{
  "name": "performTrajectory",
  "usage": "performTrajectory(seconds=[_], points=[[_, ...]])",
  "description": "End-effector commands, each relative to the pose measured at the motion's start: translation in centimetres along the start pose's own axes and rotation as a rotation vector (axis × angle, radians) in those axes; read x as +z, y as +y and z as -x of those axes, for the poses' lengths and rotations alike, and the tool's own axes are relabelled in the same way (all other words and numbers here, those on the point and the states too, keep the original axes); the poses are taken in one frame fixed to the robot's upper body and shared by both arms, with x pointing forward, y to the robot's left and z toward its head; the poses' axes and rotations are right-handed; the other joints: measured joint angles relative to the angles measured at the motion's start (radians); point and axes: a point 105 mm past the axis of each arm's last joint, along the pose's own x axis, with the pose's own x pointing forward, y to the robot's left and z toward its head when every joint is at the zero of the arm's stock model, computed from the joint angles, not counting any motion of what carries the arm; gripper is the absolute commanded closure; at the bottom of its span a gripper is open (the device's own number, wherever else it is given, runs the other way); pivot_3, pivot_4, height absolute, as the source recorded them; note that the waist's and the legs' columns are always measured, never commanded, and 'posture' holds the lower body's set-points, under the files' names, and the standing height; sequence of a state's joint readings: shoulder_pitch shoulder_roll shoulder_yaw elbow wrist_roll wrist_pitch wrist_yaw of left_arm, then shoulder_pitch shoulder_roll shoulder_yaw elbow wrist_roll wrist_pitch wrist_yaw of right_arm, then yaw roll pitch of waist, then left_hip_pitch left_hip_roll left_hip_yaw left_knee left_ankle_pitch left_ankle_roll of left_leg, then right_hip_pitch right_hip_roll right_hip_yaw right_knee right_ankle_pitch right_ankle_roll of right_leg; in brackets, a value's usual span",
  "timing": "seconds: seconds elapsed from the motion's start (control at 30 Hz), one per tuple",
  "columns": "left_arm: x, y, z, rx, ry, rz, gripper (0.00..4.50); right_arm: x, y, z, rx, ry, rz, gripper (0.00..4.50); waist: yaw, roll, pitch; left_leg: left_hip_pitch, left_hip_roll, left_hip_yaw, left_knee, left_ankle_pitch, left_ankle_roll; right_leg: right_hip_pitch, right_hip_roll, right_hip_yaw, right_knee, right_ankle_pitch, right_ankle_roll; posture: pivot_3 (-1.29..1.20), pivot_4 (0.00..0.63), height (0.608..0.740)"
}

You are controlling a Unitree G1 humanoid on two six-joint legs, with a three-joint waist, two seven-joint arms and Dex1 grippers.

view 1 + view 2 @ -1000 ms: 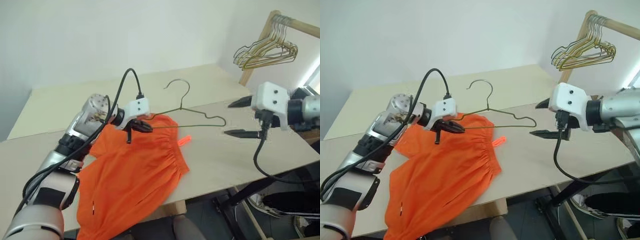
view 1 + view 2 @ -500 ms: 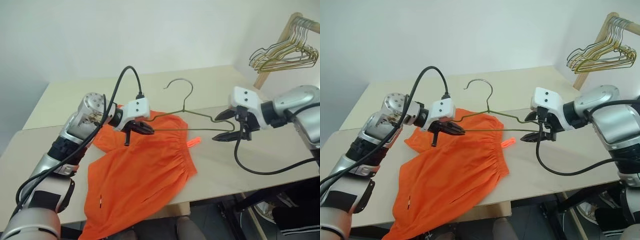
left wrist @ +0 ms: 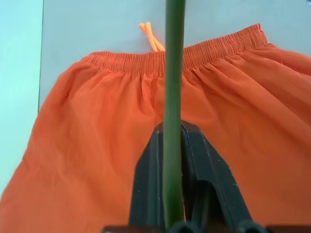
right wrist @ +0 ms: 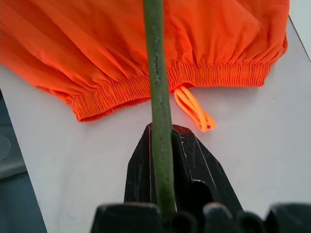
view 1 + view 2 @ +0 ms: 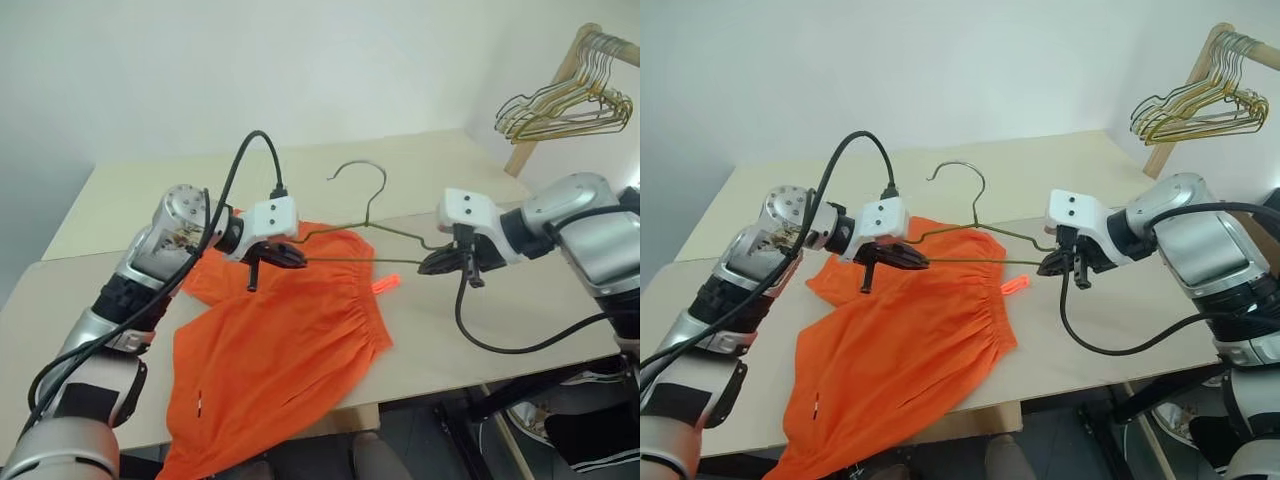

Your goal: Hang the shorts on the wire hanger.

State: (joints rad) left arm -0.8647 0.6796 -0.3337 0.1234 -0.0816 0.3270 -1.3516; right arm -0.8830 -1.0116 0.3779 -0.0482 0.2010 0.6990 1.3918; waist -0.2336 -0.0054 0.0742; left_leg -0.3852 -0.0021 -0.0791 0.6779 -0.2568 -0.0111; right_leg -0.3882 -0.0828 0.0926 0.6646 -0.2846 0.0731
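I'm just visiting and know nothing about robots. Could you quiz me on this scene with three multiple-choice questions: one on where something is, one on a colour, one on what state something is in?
1. Where do the shorts lie?
A. on the table
B. on the floor
C. on the rack

2. What colour are the shorts?
A. blue
B. orange
C. white

3. What is the right hand doing?
A. gaping open
B. gripping the drawstring
C. shut on the wire hanger

Answers:
1 A: they are spread on the tabletop.
2 B: bright orange cloth.
3 C: the wire runs between its closed fingers; the left hand grips the other end.
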Motion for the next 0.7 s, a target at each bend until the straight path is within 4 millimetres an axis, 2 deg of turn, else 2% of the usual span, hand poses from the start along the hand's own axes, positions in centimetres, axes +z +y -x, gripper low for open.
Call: performTrajectory(seconds=[0.03, 0.13, 0.27, 0.4, 0.53, 0.6, 0.7], points=[[1.3, 0.0, 0.9, -0.019, -0.096, -0.095, 3.52, 0.8, 0.4, 1.3, -0.021, -0.050, -0.005, 4.50, 0.001, 0.000, 0.000, 0.000, 0.000, 0.000, 0.000, 0.000, 0.000, 0.000, 0.000, 0.000, 0.000, 0.000, 0.000, -0.16, 0.000, 0.740], [0.9, 0.9, 1.1, 0.029, -0.119, -0.072, 2.59, -0.1, 1.5, 1.6, -0.018, -0.064, -0.060, 4.50, 0.009, 0.000, -0.002, -0.001, -0.001, 0.000, 0.000, 0.000, 0.000, 0.000, -0.001, -0.001, 0.000, 0.000, 0.000, -0.17, 0.000, 0.740], [0.4, 3.1, 2.3, 0.150, -0.172, 0.027, 1.25, -2.0, 3.0, 2.2, -0.044, -0.071, -0.186, 4.50, 0.019, 0.000, -0.003, -0.002, -0.001, -0.001, 0.001, 0.000, 0.000, 0.000, -0.001, -0.003, -0.001, 0.000, 0.000, -0.18, 0.000, 0.740], [0.1, 4.4, 4.2, 0.243, -0.226, 0.084, 0.03, -5.2, 5.0, 2.6, -0.103, -0.086, -0.441, 4.50, 0.026, -0.001, -0.005, -0.002, -0.001, -0.001, 0.001, 0.000, 0.000, 0.000, -0.001, -0.004, 0.000, 0.000, 0.000, -0.19, 0.013, 0.740], [0.7, 3.1, 5.0, 0.220, -0.329, 0.115, 0.03, -9.1, 7.1, 2.7, -0.166, -0.084, -0.757, 4.50, 0.027, -0.001, -0.005, -0.002, -0.001, -0.001, 0.001, 0.000, 0.000, 0.001, -0.001, -0.003, 0.000, 0.000, 0.000, -0.19, 0.032, 0.740], [0.9, 2.2, 5.0, 0.192, -0.352, 0.110, 0.03, -10.0, 8.0, 2.8, -0.179, -0.094, -0.850, 4.50, 0.027, 0.000, -0.006, -0.001, -0.001, 0.000, 0.001, 0.000, 0.000, 0.002, -0.001, -0.002, 0.000, 0.000, 0.000, -0.19, 0.036, 0.740], [1.2, 0.1, 4.8, 0.129, -0.401, 0.106, 0.03, -11.3, 10.8, 3.1, -0.145, -0.095, -1.001, 4.50, 0.032, 0.000, -0.006, 0.000, -0.001, 0.000, 0.000, 0.000, 0.001, 0.003, -0.001, -0.001, 0.000, 0.000, 0.000, -0.19, 0.046, 0.740]])
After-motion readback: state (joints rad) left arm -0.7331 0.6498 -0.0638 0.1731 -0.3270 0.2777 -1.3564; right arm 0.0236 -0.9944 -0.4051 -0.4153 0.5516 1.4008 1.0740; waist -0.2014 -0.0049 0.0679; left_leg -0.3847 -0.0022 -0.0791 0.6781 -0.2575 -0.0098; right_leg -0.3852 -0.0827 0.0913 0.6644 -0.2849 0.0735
